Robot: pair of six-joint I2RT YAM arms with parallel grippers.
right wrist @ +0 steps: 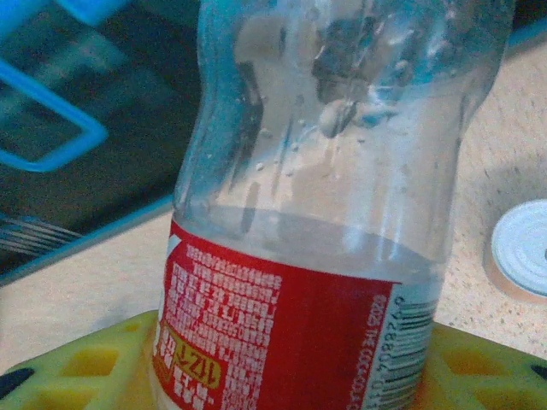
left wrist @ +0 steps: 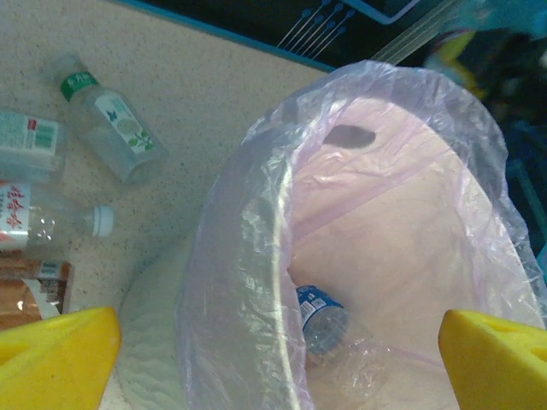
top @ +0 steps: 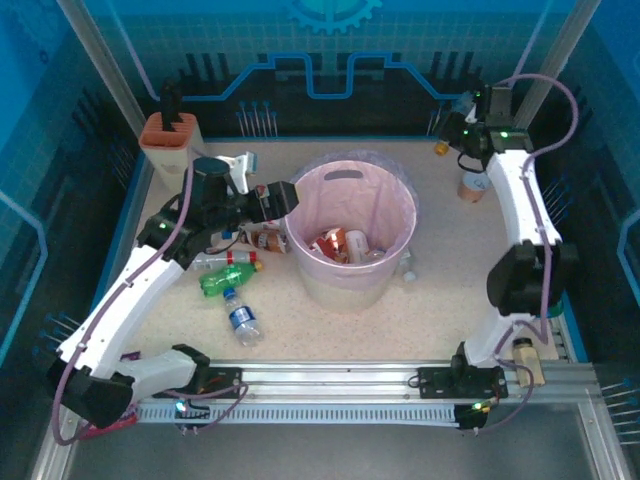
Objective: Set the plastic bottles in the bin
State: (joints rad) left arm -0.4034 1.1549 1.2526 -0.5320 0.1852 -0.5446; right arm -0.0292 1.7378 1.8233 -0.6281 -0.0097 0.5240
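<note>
Speckled table (top: pixel 440 300), far right corner: clear bottle with a red label (right wrist: pixel 325 213), pinched low down by the right gripper (right wrist: pixel 282 376). Squeeze gently, lift straight up, keep it from tipping. Carry over to the pink-lined bin (top: pixel 408 215) in the middle and let go above the hole. Left gripper (left wrist: pixel 280 359) over the bin's rim, yellow fingers (left wrist: pixel 60 359) spread wide, holding nothing. Keep out of its way.

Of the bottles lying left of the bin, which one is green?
The green bottle, on its side between a clear bottle farther back and a blue-labelled bottle nearer the front edge; it alone is tinted green.
</note>
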